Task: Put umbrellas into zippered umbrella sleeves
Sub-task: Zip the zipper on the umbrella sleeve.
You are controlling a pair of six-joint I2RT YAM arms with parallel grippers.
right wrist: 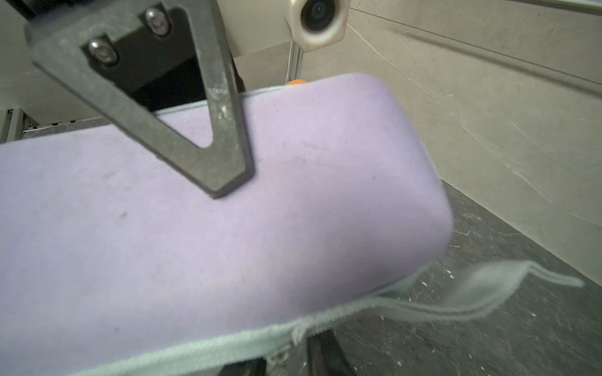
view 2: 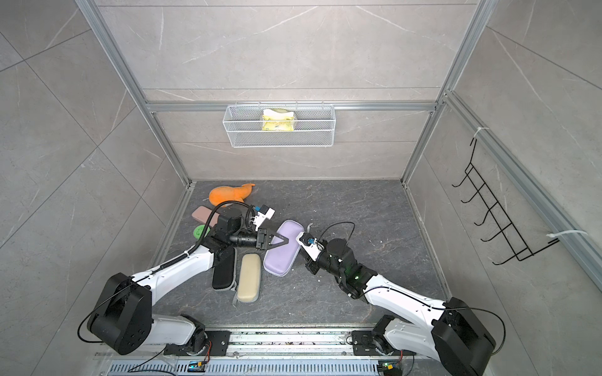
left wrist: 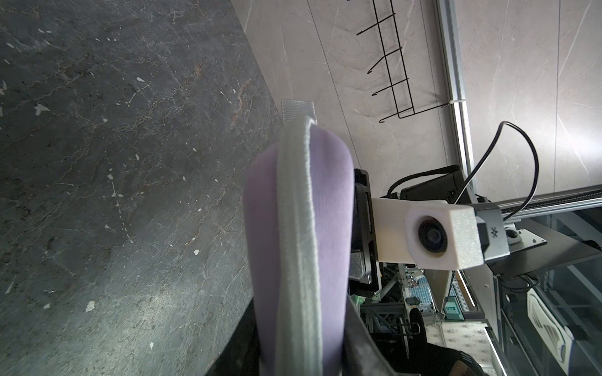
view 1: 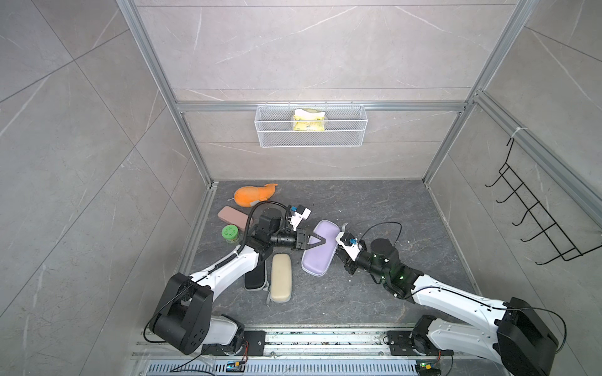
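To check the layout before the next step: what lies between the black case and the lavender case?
The cream case lies there, right beside the black case, with a strip of bare floor before the lavender case. Both top views show this.

1. The lavender sleeve is blurry up close and cut off at the picture's edge.
2. The black sleeve is partly hidden under the left arm.
3. The right gripper has its tips tucked behind the lavender sleeve, so its grip is unclear.

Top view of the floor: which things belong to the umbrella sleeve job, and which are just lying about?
Job: lavender sleeve, cream sleeve, black sleeve.
Lying about: orange plush whale, pink case, green-lidded jar, wire basket.
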